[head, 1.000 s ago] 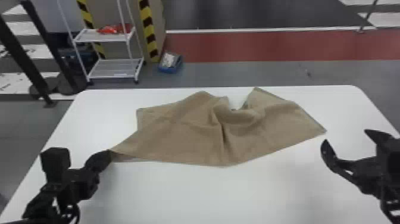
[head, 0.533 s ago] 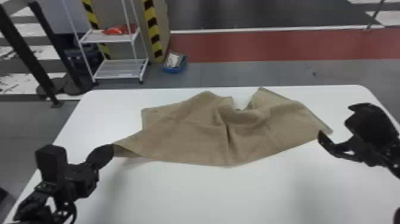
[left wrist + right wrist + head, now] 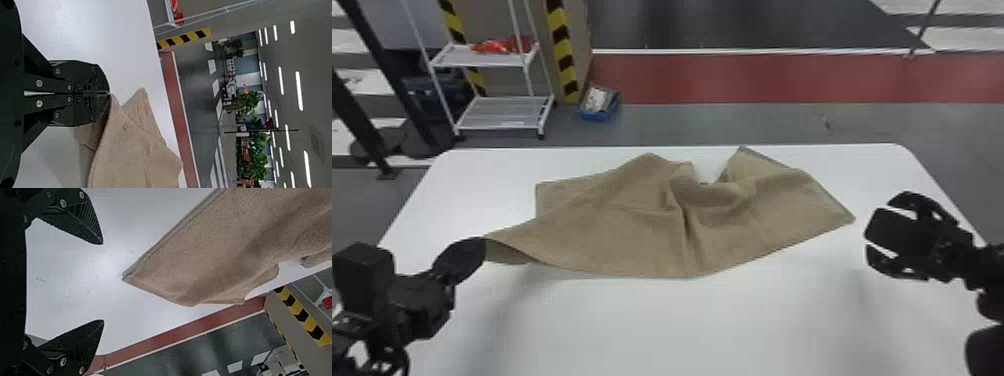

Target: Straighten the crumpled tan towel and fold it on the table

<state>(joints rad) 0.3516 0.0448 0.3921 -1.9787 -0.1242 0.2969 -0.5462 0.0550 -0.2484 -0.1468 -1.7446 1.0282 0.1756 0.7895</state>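
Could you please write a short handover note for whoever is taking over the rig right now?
Left gripper: shut on the towel's left corner, holding it a little above the table.
Right gripper: open and empty, just off the towel's right corner.
Towel: partly spread across the table, with creases in the middle and a dip in its far edge.
Done: the towel is largely opened out, and its left corner is gripped.
Left to do: likely grip the right corner next, pull out the creases, then fold.
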